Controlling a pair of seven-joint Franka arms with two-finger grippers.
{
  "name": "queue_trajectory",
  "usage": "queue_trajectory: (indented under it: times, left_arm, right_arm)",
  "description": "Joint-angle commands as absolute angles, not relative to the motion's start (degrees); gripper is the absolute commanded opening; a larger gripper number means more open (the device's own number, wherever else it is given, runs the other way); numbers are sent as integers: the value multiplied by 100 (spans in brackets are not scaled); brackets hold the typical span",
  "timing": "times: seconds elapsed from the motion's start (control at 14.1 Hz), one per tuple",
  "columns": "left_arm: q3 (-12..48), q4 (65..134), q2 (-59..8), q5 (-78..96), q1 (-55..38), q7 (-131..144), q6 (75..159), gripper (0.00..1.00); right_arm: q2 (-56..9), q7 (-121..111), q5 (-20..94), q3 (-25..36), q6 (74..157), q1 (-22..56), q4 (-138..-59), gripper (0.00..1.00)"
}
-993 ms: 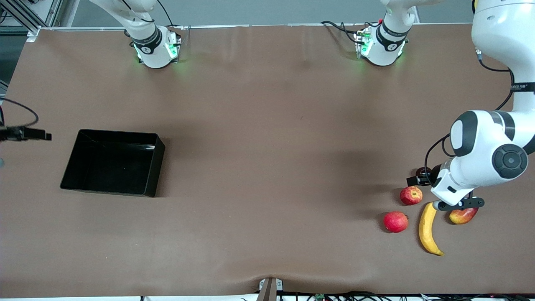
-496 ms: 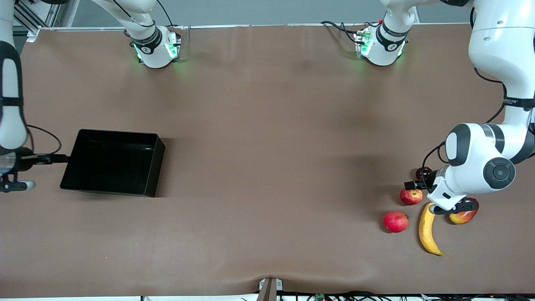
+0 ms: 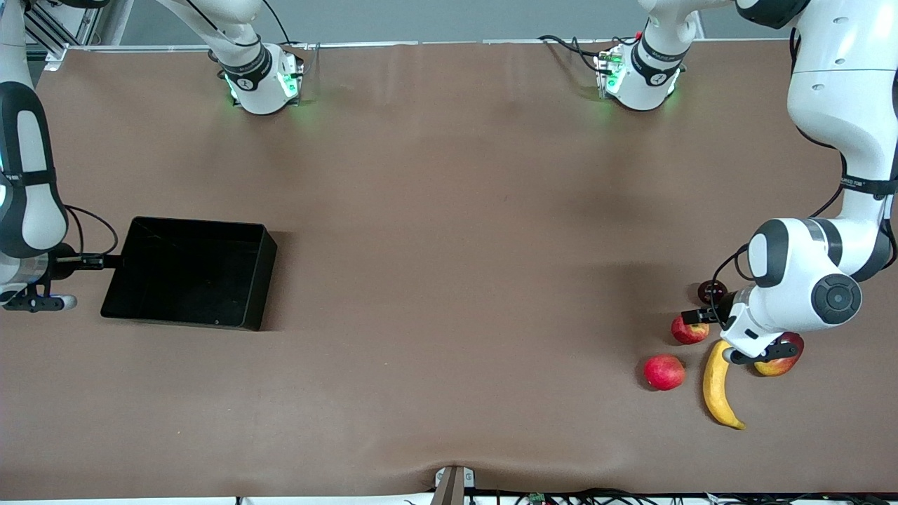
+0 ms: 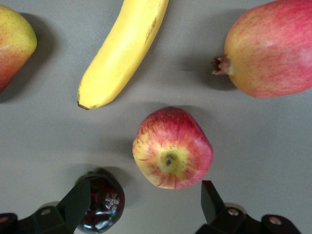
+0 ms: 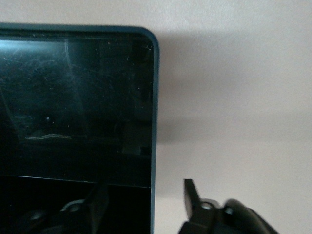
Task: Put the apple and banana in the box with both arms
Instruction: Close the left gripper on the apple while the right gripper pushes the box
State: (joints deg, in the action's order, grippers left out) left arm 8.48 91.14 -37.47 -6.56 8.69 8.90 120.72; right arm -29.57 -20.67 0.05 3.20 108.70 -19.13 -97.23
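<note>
The red, yellow-streaked apple (image 3: pixel 689 330) (image 4: pixel 172 148) lies on the table at the left arm's end. My left gripper (image 4: pixel 144 202) hangs low over it, open, with the apple just ahead of its fingertips and untouched. The long yellow banana (image 3: pixel 717 386) (image 4: pixel 122 48) lies beside the apple, nearer the front camera. The black box (image 3: pixel 263 280) (image 5: pixel 155 97) stands at the right arm's end with nothing in it. My right gripper (image 5: pixel 141 197) is open astride the box's wall near a corner, one finger inside and one outside, clear of the wall.
A pinkish-red round fruit (image 3: pixel 664 372) (image 4: pixel 273 48) lies beside the banana. A red-yellow mango-like fruit (image 3: pixel 775 363) (image 4: pixel 14 44) lies partly under the left arm. A small dark glossy fruit (image 3: pixel 712 289) (image 4: pixel 102 202) sits by one left finger. Brown table stretches between box and fruits.
The right arm has swung into view and come down at the box's end wall. The left gripper has sunk lower over the apple.
</note>
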Motion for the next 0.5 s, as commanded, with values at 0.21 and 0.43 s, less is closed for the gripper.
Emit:
queue_trajectory:
  times: [0.21, 0.43]
  left_arm:
    - [879, 8983, -3911, -738, 905, -59, 12085, 100]
    - [931, 8754, -3973, -677, 853, -422, 12085, 100]
  right_arm:
    - [-3137, -2530, 105, 229, 11143, -2205, -9844, 23]
    - [-3147, -2593, 114, 229, 11101, -2206, -9852, 0]
